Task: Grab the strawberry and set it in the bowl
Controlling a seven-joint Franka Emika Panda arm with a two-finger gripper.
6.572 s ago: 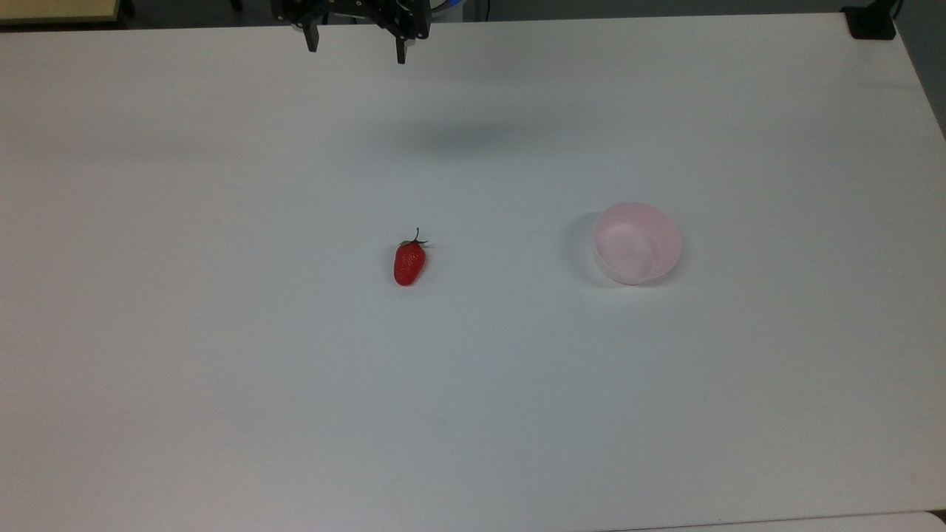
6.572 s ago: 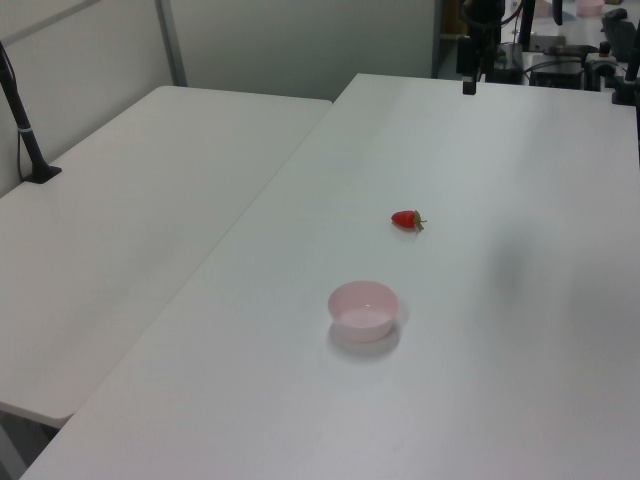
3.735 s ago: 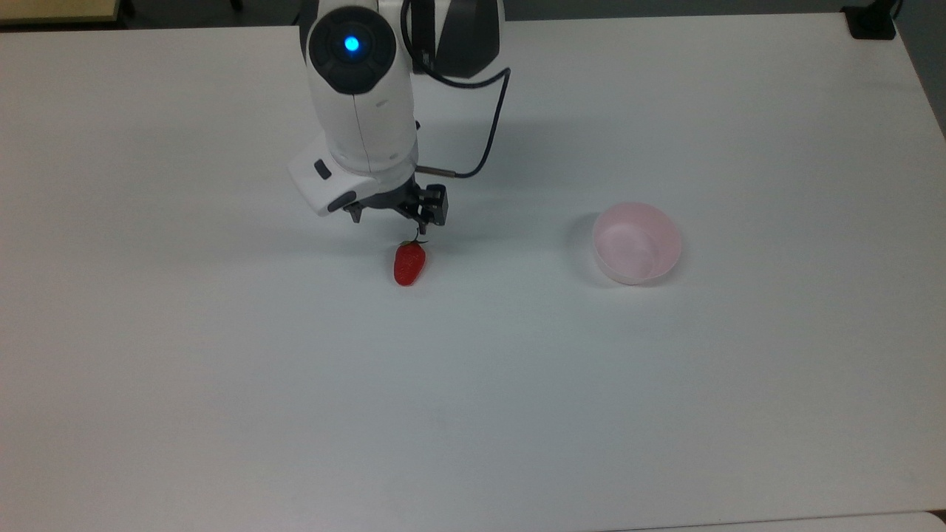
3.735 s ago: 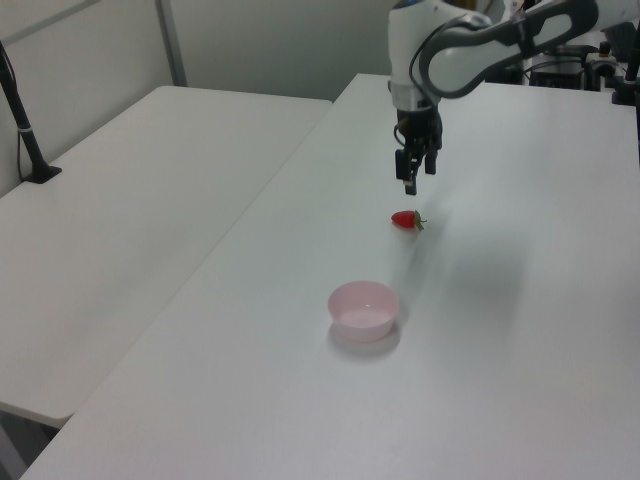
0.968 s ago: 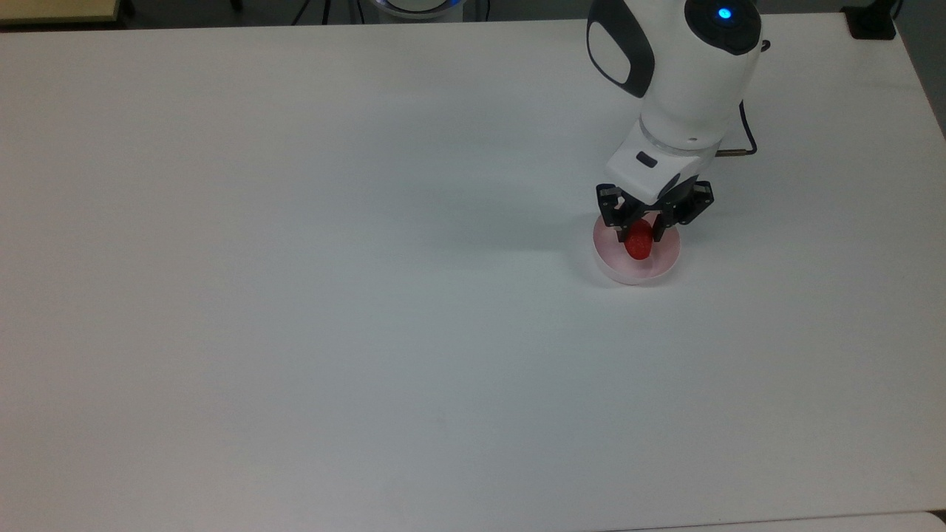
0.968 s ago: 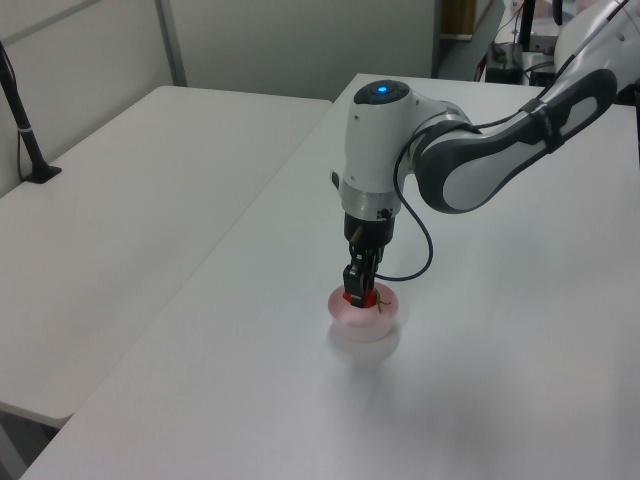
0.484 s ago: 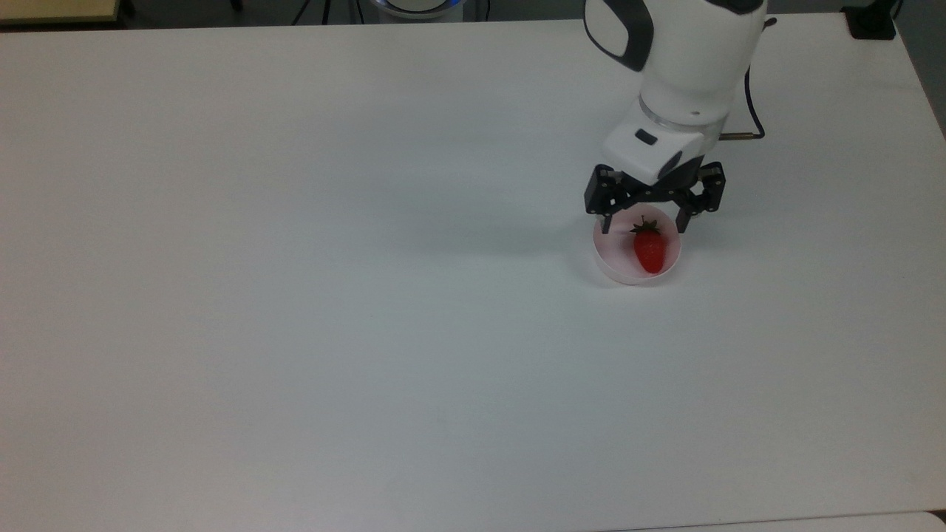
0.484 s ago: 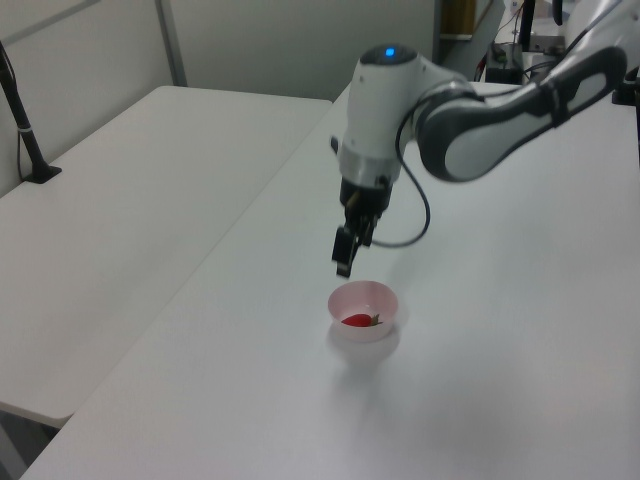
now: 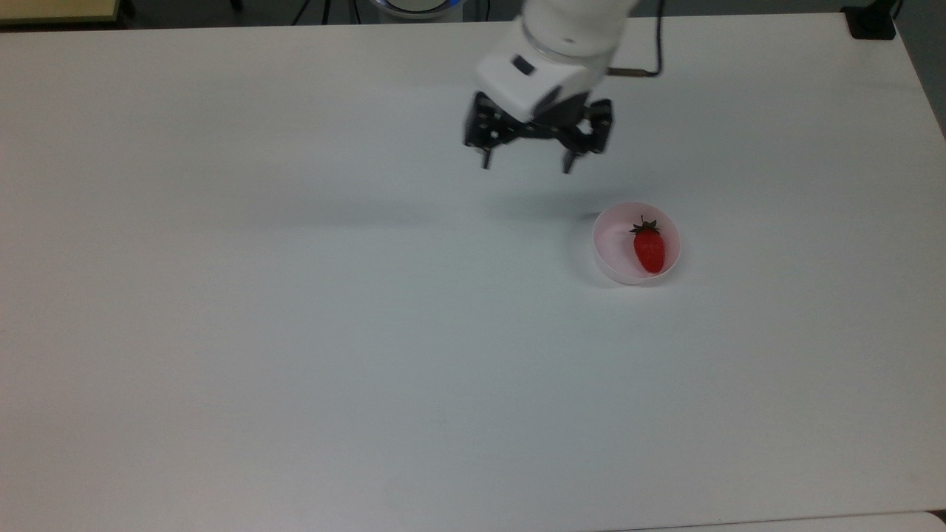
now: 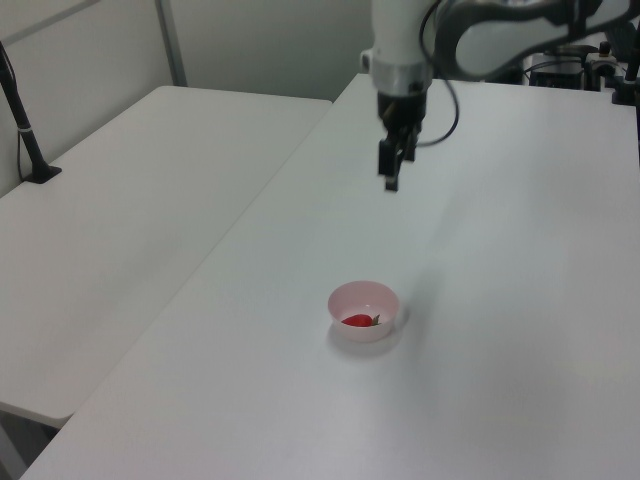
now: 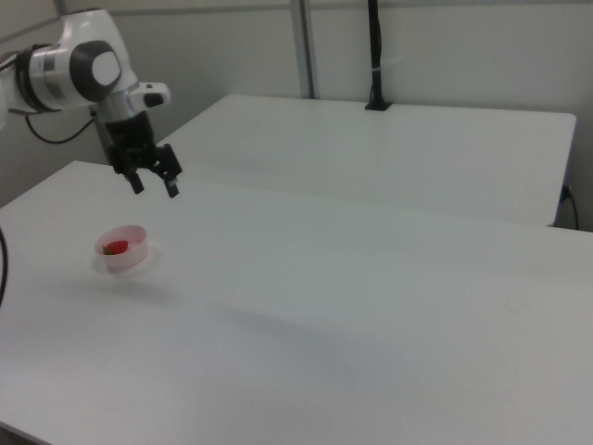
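Above the gripper (image 9: 526, 158), the arm (image 9: 569, 33) runs off the top view's upper edge. In the right view the strawberry (image 11: 115, 247) — below the gripper, inside the bowl (image 11: 123, 248) — is a red speck (cap too small to make out), its lower half veiled by the wall.

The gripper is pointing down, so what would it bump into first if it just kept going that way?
Probably just the bare white table. The gripper hangs open, up and to the top view's left of the bowl holding the strawberry, though depth is hard to judge.
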